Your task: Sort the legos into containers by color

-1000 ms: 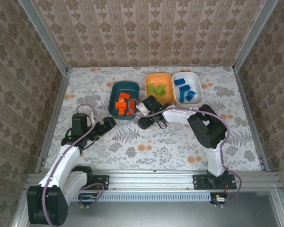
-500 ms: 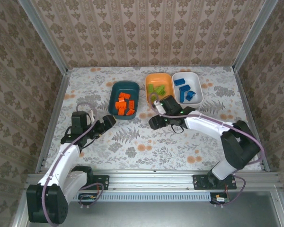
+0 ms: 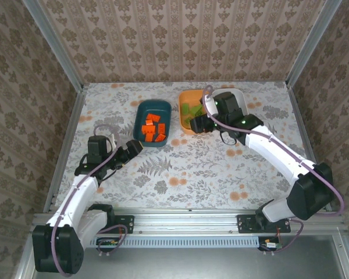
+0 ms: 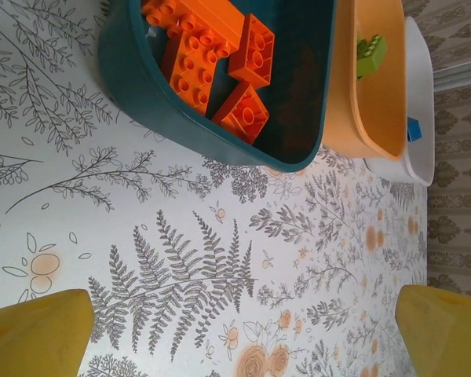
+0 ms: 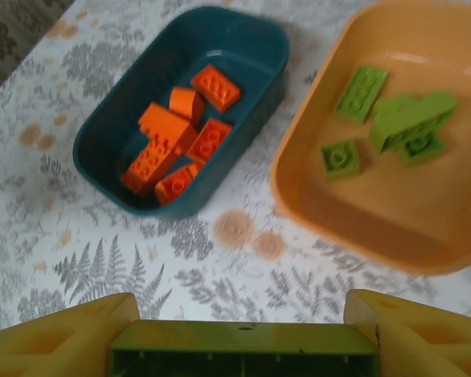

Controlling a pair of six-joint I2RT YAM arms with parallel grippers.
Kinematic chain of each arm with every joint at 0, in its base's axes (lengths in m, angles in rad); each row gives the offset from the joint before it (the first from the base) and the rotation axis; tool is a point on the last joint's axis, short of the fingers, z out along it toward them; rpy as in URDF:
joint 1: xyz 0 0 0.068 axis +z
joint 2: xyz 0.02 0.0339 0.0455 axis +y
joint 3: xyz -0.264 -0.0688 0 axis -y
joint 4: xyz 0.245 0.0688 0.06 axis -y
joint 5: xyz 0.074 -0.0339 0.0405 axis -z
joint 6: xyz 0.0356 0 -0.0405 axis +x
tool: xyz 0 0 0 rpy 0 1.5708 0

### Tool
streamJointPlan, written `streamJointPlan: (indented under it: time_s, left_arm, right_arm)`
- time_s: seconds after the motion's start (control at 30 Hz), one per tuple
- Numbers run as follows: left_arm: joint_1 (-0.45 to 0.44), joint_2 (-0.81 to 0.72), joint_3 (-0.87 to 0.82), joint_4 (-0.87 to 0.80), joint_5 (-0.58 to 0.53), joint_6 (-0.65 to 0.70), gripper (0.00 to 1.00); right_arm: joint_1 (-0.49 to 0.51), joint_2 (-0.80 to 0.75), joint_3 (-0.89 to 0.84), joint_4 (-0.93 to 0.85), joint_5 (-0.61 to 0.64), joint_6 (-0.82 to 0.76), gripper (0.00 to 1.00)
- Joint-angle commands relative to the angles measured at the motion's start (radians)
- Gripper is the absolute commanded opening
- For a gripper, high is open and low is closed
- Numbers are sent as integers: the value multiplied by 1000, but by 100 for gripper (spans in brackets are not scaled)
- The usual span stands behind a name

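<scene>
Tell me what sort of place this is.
Probably a lab robot cell dressed as a room: aluminium frame rails, wallpaper-patterned walls, plus a left arm and right arm bolted at the edge of the floral table.

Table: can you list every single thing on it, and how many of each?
teal bin: one, dark teal, leftmost bin
orange legos: about six, orange, inside the teal bin
orange bin: one, orange, middle bin
green legos: about five, light green, inside the orange bin
white bin: one, white, just past the orange bin
blue lego: one showing, blue, in the white bin
held green lego: one, light green, between the right gripper's fingers
table: one, flowery cover, under everything
left gripper: one, yellow fingers open, over the table by the teal bin
right gripper: one, closed on the held green lego, near the orange bin
</scene>
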Motion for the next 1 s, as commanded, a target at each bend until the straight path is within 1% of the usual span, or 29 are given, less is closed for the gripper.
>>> streamJointPlan:
  time_s: [0.0,0.2,0.33,0.5,0.6,0.67,0.8,0.9,0.97]
  left_arm:
    - [-1,-33,-14,11,-9,10,100]
    - [2,-45,-20,1,-29,19,100]
    - [3,-42,-24,21,-35,7,100]
    - [6,-15,-10,47,-51,3,100]
    - [2,23,16,51,-51,19,100]
    - [-9,39,30,40,-61,42,100]
    - [-32,33,34,12,-102,82,100]
    - [-34,19,17,21,-119,84,100]
    - [-36,15,13,27,-123,85,100]
  right_arm:
    - [-34,59,91,-51,33,-71,71]
    - [-82,246,284,-109,60,-143,72]
    - [-107,386,416,-132,70,-149,71]
    - [-111,498,510,-135,77,-123,71]
    - [-110,498,472,-135,53,-41,72]
    - [-101,464,418,-175,57,9,72]
    - [-68,329,251,-291,69,77,76]
    - [-57,250,123,-408,71,132,79]
    - [-47,192,23,-443,72,152,81]
